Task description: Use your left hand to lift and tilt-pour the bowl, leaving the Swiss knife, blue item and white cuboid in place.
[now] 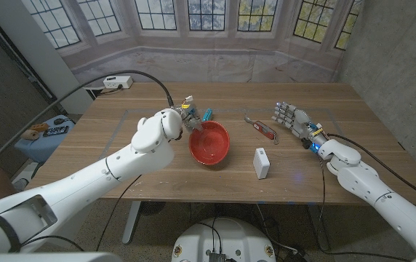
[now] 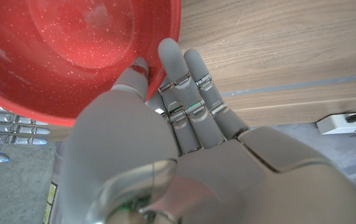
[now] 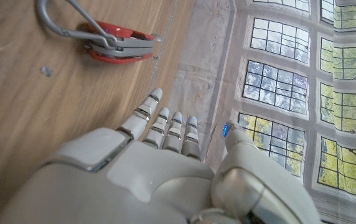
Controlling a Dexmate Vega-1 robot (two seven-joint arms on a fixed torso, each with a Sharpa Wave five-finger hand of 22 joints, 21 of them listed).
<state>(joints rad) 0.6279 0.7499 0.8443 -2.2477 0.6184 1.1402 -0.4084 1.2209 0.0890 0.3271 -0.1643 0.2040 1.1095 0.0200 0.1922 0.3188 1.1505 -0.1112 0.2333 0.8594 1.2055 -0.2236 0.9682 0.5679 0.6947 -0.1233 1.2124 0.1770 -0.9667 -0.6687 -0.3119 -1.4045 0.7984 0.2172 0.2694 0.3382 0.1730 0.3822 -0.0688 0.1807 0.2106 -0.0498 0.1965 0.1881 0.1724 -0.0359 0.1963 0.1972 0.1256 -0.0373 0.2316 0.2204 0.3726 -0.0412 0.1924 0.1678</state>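
The left hand point(image 1: 177, 121) gripped the red bowl point(image 1: 209, 143) by its rim, thumb inside and fingers point(image 2: 184, 74) outside, a pinch that appeared suited to tipping. The bowl was raised and tilted, mouth turned away from the hand, and it was empty. The blue item point(image 1: 207, 114) lay just beyond the hand, beside the bowl. The Swiss knife point(image 1: 262, 126) and white cuboid point(image 1: 262, 163) sat past the bowl, undisturbed. The right hand point(image 1: 294, 118) was open, holding nothing, near the knife, keeping clear
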